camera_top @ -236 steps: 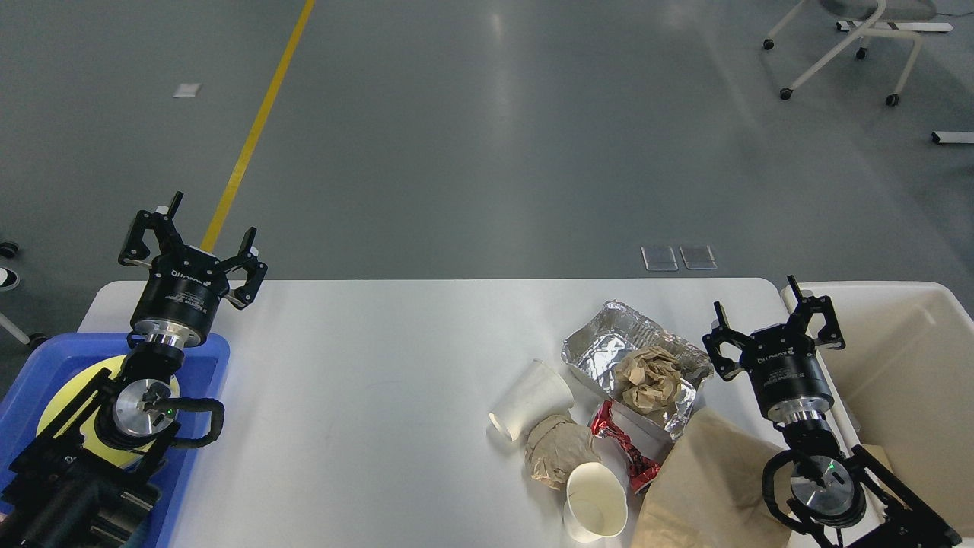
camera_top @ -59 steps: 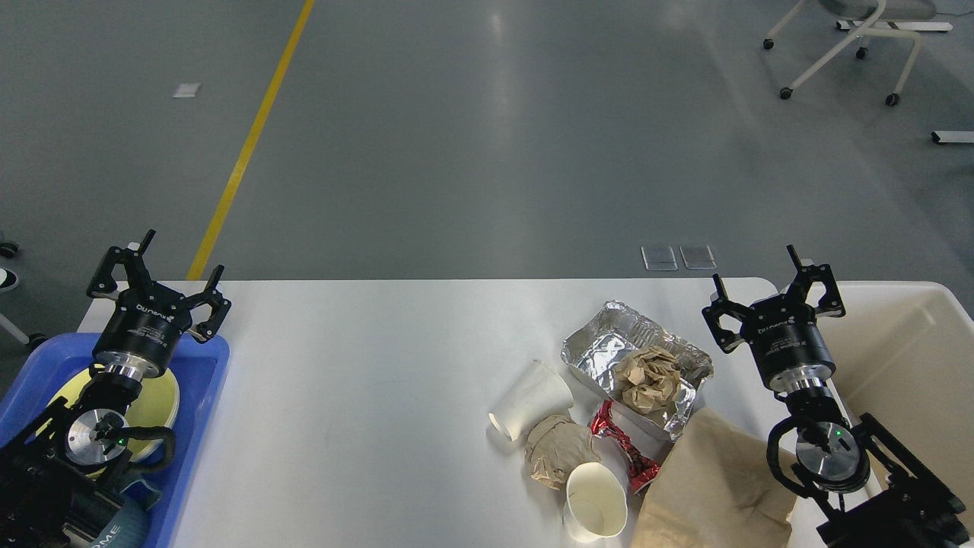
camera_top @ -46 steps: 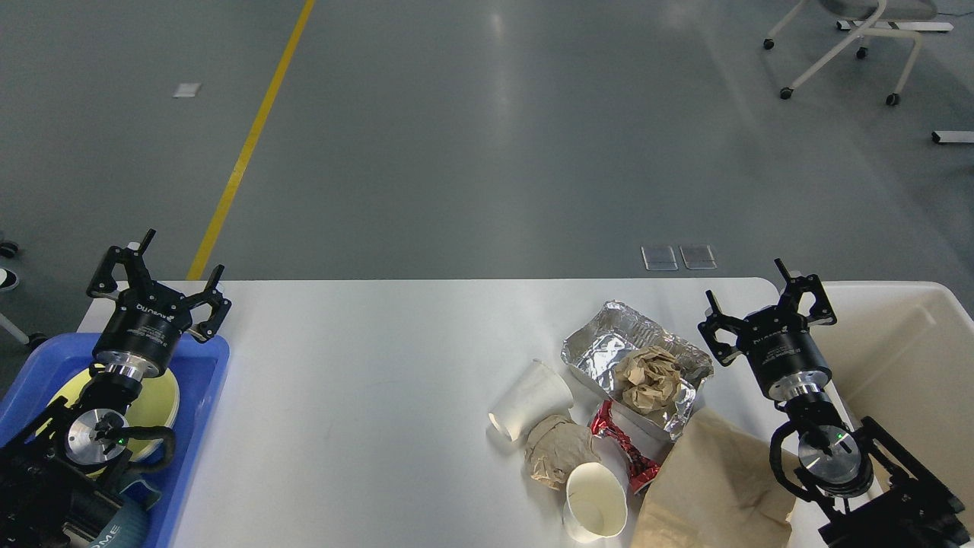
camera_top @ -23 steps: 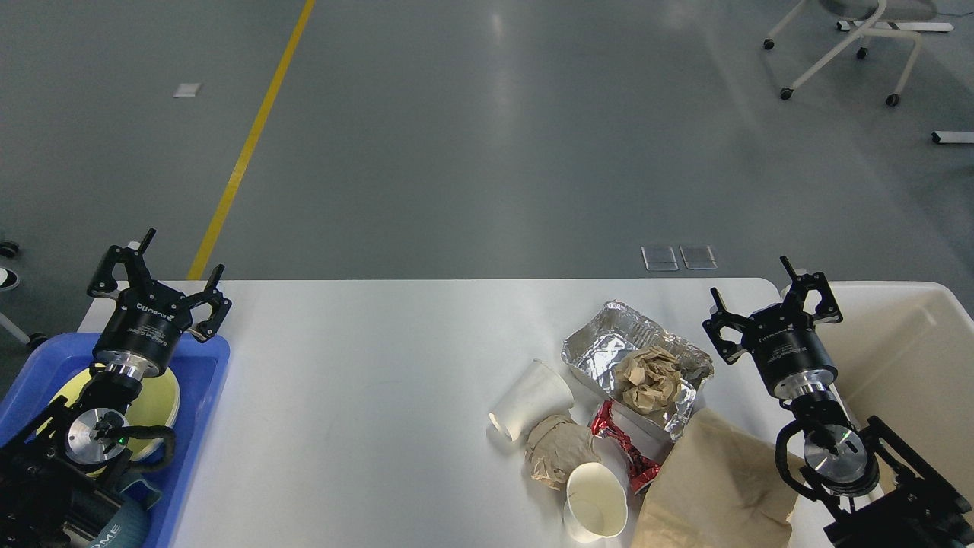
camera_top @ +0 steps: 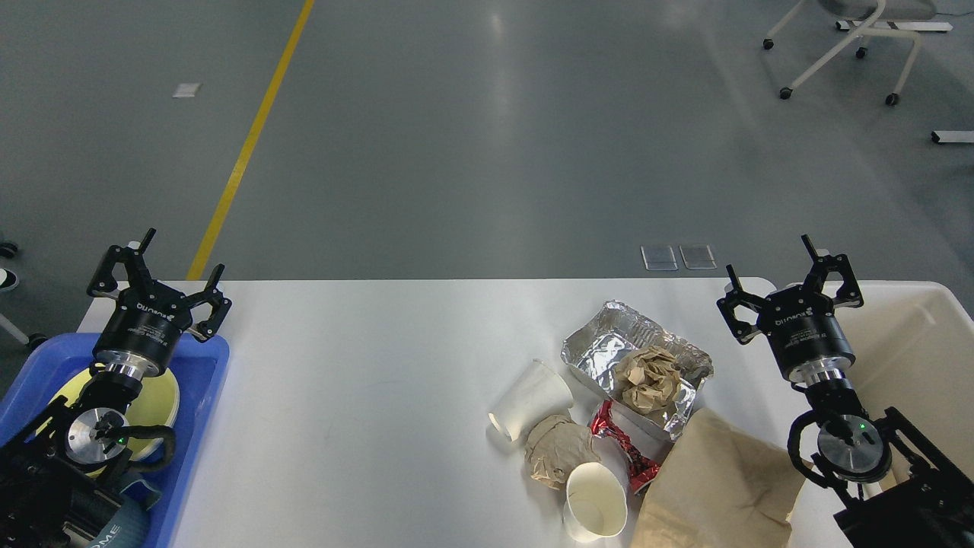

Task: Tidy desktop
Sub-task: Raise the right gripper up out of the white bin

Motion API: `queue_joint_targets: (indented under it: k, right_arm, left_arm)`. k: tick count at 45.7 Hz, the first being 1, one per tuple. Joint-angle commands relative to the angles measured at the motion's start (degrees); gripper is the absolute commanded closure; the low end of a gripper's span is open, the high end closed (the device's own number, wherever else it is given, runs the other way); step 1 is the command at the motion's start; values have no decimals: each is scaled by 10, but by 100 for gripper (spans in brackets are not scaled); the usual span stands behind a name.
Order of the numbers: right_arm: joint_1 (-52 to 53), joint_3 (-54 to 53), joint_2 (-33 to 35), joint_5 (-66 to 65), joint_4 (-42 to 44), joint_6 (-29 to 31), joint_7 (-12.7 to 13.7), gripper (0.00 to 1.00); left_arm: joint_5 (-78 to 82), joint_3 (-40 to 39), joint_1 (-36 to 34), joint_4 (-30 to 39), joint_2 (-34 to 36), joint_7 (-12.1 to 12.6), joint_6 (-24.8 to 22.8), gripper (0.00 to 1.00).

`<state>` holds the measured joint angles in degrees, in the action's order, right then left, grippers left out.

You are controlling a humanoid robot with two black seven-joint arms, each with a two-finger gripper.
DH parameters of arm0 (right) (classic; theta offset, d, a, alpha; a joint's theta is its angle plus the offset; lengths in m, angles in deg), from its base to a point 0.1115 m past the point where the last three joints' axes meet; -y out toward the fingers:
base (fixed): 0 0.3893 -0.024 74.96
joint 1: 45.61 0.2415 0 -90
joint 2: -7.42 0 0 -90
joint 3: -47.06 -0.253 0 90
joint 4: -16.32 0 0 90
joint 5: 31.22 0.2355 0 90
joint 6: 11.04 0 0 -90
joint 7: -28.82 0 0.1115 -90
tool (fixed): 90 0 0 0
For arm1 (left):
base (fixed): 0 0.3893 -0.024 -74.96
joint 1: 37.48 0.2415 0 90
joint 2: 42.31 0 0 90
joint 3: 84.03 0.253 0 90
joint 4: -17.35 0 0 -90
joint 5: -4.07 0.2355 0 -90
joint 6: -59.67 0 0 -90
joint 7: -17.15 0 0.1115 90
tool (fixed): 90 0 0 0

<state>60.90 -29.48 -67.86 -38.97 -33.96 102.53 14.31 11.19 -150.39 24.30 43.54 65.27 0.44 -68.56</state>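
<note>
The white desktop (camera_top: 365,358) fills the lower half of the head view. Litter lies at its right: a foil tray (camera_top: 609,346) holding crumpled brown paper (camera_top: 647,378), a tipped white paper cup (camera_top: 533,399), an upright paper cup (camera_top: 596,504), a brown paper ball (camera_top: 554,450), a red wrapper (camera_top: 625,449) and a brown paper bag (camera_top: 715,487). My left gripper (camera_top: 156,274) stands open and empty over the far-left corner. My right gripper (camera_top: 791,279) is open and empty at the desktop's right edge, right of the foil tray.
A blue tray (camera_top: 209,365) with a yellow plate (camera_top: 156,399) sits under my left arm. A cream bin (camera_top: 913,342) stands beside the desktop's right edge. A wheeled chair (camera_top: 845,46) is far off on the grey floor.
Over five seconds my left gripper dropped lower and leftward and has held still since. My right gripper wavered, then shifted right and slightly up toward the bin. Both stayed open.
</note>
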Motion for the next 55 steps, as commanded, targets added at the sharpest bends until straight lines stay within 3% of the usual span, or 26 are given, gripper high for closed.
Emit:
queue_joint_targets:
  k: [1, 12, 20, 27, 41, 51, 55]
  right_arm:
    - [4, 4, 12, -6, 1, -7, 0, 0]
    - [55, 141, 154, -17, 1, -2, 0, 0]
    - [171, 372, 262, -17, -1, 2, 0, 0]
    - [339, 619, 307, -16, -4, 9, 1, 0]
    - [656, 1101, 268, -18, -9, 15, 1, 0]
    - [866, 1370, 151, -19, -70, 132, 10, 0]
    - [939, 1459, 92, -17, -121, 147, 11, 0]
  left_arm:
    - [0, 0, 0, 0, 0, 0, 0, 4]
    - [0, 0, 0, 0, 0, 0, 0, 4]
    - [0, 0, 0, 0, 0, 0, 0, 4]
    - [0, 0, 0, 0, 0, 0, 0, 4]
    - [0, 0, 0, 0, 0, 0, 0, 4]
    - [0, 0, 0, 0, 0, 0, 0, 4]
    - [0, 0, 0, 0, 0, 0, 0, 4]
